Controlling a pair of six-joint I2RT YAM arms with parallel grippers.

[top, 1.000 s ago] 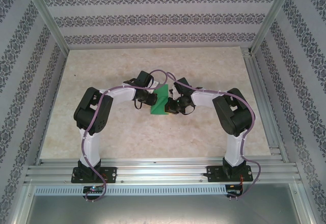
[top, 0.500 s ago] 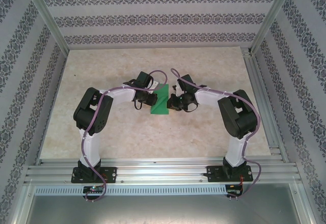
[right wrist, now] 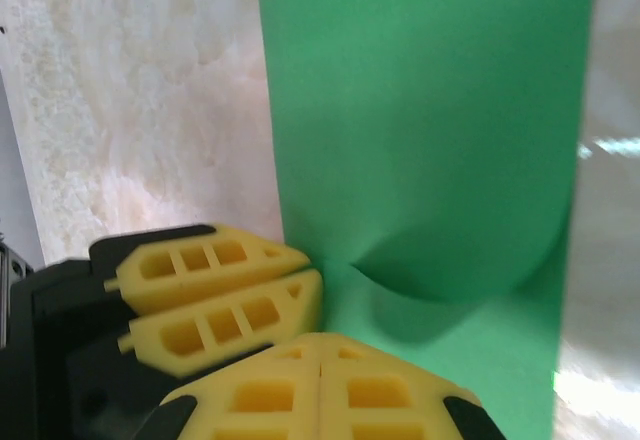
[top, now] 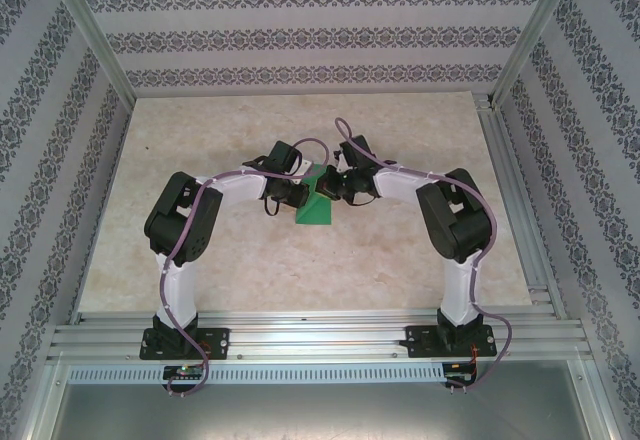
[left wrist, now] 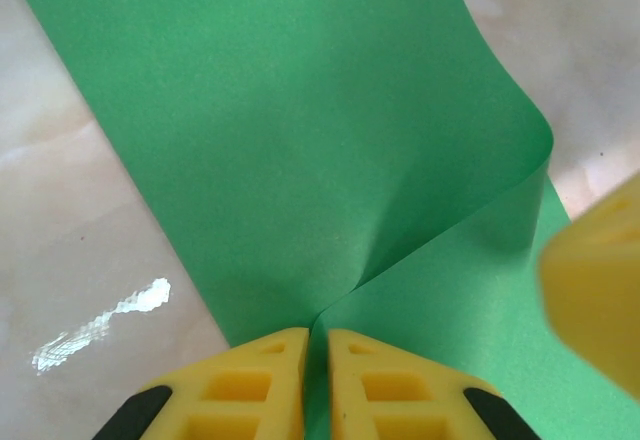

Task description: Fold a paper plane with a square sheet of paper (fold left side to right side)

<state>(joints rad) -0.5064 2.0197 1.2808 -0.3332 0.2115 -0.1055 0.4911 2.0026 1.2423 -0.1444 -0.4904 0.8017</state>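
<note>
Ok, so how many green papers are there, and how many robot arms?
Green sheet of paper: 1
Robot arms: 2, the left arm and the right arm
Total: 3

A lab test cell: aluminium frame (top: 320, 335), wallpapered panels (top: 300, 35), marble-look tabletop (top: 200, 140).
</note>
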